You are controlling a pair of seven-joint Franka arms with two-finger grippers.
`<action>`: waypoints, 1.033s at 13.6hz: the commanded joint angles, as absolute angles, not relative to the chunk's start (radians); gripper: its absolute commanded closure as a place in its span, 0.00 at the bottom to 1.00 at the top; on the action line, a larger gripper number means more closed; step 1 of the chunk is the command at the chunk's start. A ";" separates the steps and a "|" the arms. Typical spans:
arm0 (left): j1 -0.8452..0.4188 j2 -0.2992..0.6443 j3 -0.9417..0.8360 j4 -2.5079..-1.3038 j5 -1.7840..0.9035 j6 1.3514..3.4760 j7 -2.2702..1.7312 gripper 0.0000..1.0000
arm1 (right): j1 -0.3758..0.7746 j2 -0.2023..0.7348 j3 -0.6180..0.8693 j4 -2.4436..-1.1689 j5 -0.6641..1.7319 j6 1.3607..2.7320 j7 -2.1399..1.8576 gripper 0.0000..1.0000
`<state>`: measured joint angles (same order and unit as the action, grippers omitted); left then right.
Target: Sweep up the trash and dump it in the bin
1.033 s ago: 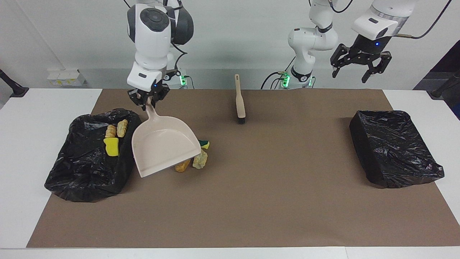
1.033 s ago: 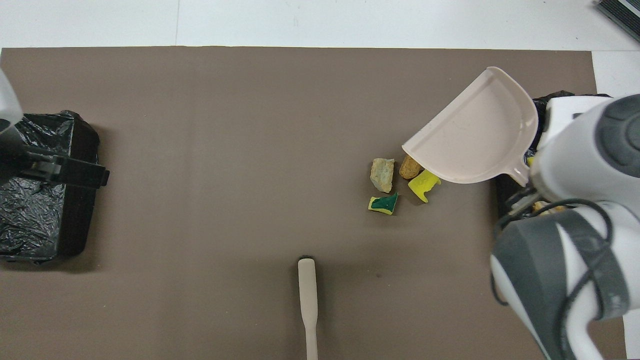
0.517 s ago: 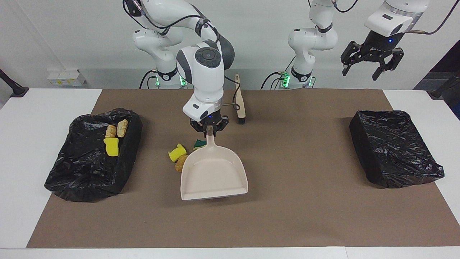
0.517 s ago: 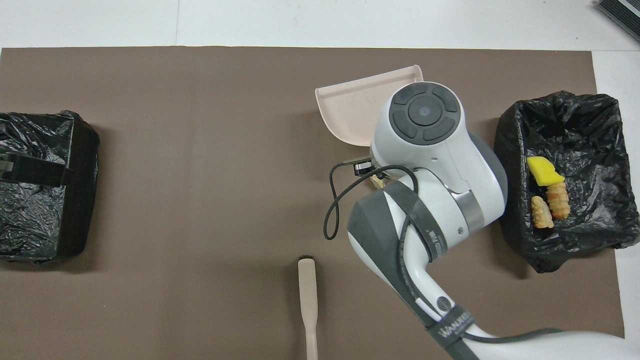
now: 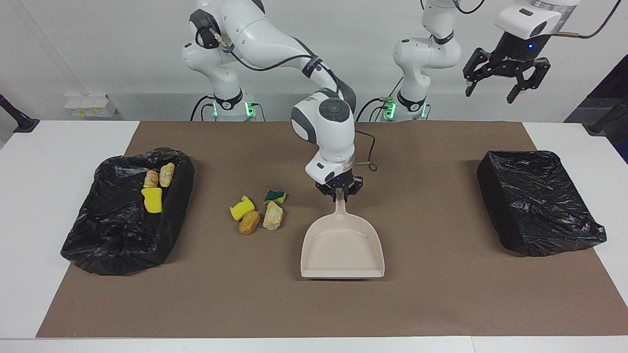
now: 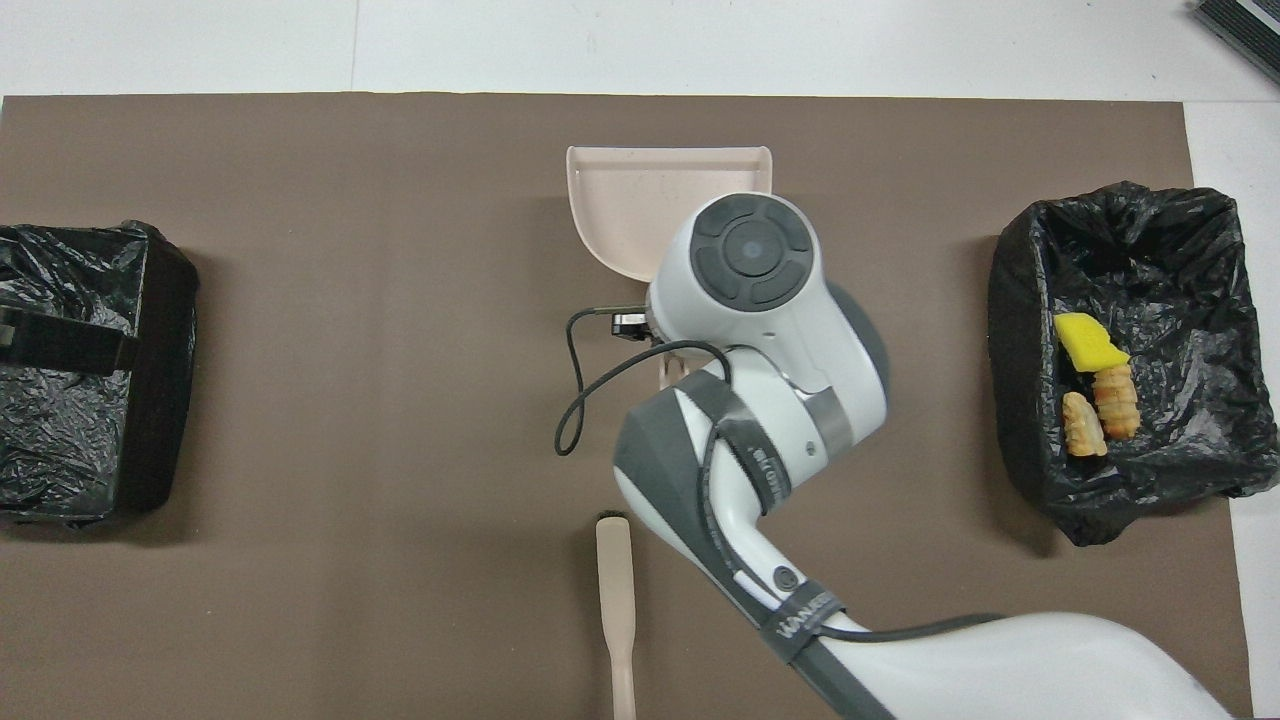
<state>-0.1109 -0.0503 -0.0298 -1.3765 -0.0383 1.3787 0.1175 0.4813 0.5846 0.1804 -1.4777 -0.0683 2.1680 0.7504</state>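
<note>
From above, the right arm [image 6: 760,330] covers the four loose scraps and part of the dustpan [image 6: 640,190], so mainly the pan's wide front end shows there. The brush [image 6: 617,610] runs off the bottom edge of that frame, and in the facing view the same arm hides it completely. The bin [image 6: 70,400] at the overhead's left edge is cropped too.

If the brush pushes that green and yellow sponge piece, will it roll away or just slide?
The green-and-yellow sponge piece looks flat and blocky, so it would probably slide, not roll. It seems soft and light, so a gentle push should move it. It lies close to the pale tan lump, so it might bump that along.
</note>
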 commanded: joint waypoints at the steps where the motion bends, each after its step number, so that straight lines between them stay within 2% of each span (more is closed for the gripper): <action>1: -0.098 -0.067 -0.032 -1.391 -0.028 1.365 0.120 0.00 | 0.471 0.592 0.179 -1.459 -0.081 2.161 0.758 1.00; 4: -0.098 -0.069 -0.032 -1.393 -0.026 1.365 0.118 0.00 | 0.471 0.584 0.181 -1.485 -0.081 2.149 0.756 0.94; 7: -0.115 -0.080 -0.041 -1.416 -0.029 1.380 0.130 0.00 | 0.471 0.568 0.181 -1.515 -0.081 2.140 0.756 0.78; 8: -0.117 -0.098 -0.040 -1.442 -0.029 1.399 0.130 0.00 | 0.471 0.566 0.181 -1.517 -0.081 2.134 0.750 0.52; 9: -0.117 -0.100 -0.043 -1.453 -0.032 1.428 0.124 0.00 | 0.459 0.560 0.181 -1.514 -0.080 2.129 0.746 0.01; 11: -0.117 -0.097 -0.043 -1.453 -0.034 1.478 0.123 0.00 | 0.410 0.522 0.181 -1.513 -0.057 2.108 0.735 0.00; 14: -0.130 -0.057 -0.044 -1.448 -0.035 1.569 0.120 0.00 | 0.413 0.434 0.181 -1.520 -0.052 2.015 0.703 0.00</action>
